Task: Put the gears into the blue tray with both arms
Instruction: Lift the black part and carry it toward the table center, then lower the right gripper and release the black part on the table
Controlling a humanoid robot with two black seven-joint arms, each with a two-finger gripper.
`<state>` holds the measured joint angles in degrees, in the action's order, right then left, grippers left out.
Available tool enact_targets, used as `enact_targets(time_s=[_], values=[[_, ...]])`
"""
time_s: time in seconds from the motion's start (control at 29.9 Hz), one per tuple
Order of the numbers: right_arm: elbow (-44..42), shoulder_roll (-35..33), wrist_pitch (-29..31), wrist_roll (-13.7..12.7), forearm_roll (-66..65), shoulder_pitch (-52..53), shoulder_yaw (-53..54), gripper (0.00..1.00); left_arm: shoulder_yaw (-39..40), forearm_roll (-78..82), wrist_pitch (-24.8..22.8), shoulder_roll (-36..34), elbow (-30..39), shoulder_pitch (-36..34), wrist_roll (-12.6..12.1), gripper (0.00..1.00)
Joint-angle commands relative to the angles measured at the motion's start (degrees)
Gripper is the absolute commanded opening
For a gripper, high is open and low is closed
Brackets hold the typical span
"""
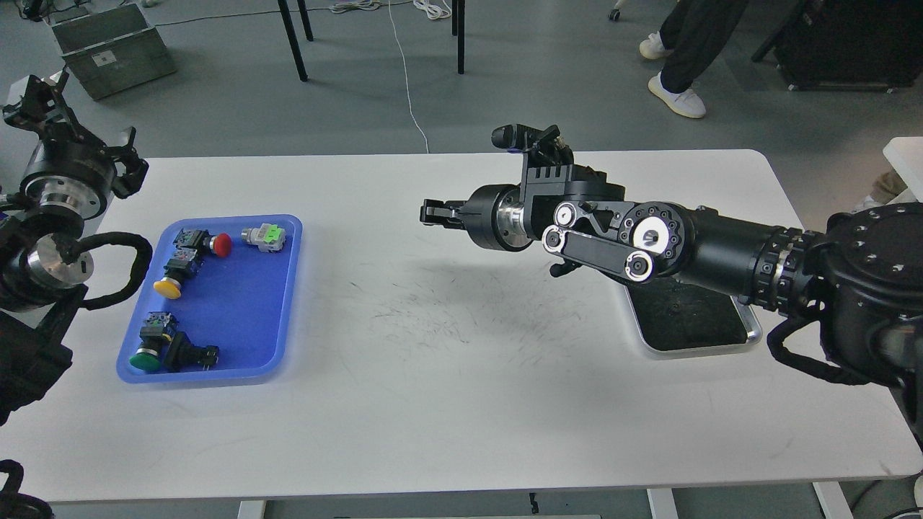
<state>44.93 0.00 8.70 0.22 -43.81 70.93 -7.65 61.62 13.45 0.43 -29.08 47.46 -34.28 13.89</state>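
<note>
The blue tray (238, 339) lies on the left part of the white table and holds several push-button switches with red (222, 245), yellow (167, 287) and green (146, 360) caps. No gears can be made out; they are hidden or too small to see. My right arm reaches in from the right, and its gripper (430, 214) points left above the table's middle, well to the right of the blue tray. Its dark fingers sit close together and I cannot tell if anything is between them. My left gripper (32, 97) is raised off the table's far left corner, dark and unclear.
A shiny steel tray with a dark inside (692, 317) lies on the right part of the table, partly under my right arm. A grey box (112, 47), chair legs, a cable and a person's feet (674, 97) are on the floor beyond the table.
</note>
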Motion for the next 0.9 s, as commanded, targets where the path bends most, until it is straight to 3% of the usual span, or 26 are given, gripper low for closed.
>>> enact_targets(time_s=[0.0,0.13,0.5,0.6,0.74,0.87], values=[[2.43,0.0,-0.18,1.62,3.45,-3.07,0.36,0.02,-0.01,0.0,0.01,0.08,0.0,0.0,0.0,0.98],[4.37,0.0,-0.18,1.71,9.17,-6.41,0.44,0.02,0.08,0.0,0.01,-0.01,0.09,0.0,0.08,0.98],[4.99,0.0,-0.35,1.71,8.92,-12.31,0.35,0.05,0.17,0.0,0.01,0.08,0.27,0.0,0.08,0.98],[4.81,0.0,-0.79,1.71,8.92,-12.31,0.35,0.11,0.08,0.0,0.01,0.08,0.35,0.0,0.08,0.98],[4.72,0.0,-1.58,1.71,9.0,-12.39,0.44,0.28,0.17,0.0,0.01,-0.01,0.35,0.0,0.08,0.98],[4.37,0.0,-2.2,1.54,9.09,-12.39,0.44,0.36,0.17,0.0,0.01,-0.01,0.35,0.0,0.08,0.98]])
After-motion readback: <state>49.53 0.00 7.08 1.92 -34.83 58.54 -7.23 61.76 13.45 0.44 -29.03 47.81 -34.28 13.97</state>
